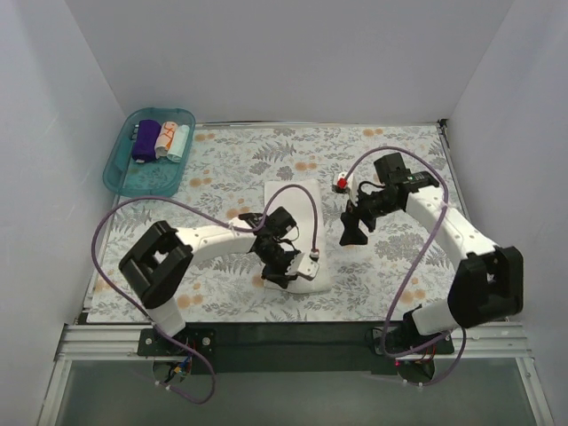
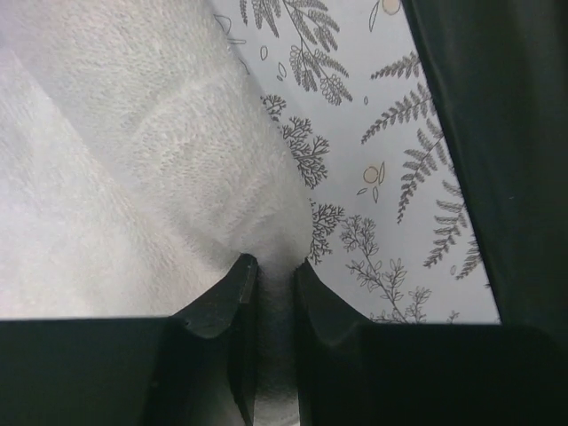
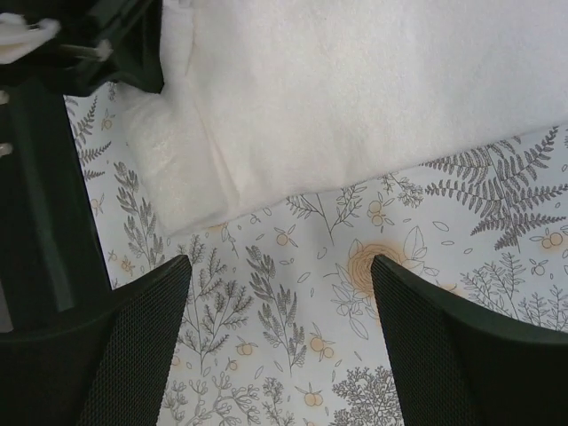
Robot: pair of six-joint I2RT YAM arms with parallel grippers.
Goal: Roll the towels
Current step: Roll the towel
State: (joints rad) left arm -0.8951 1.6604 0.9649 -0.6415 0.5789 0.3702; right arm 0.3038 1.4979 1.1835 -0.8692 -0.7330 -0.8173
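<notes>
White towel lies flat on the floral sheet, its long axis running from near to far. Left end effector is pinched on the towel's near end. The right end effector hovers spread and empty just beside its right edge. The roll likely runs away from the bases.
</notes>
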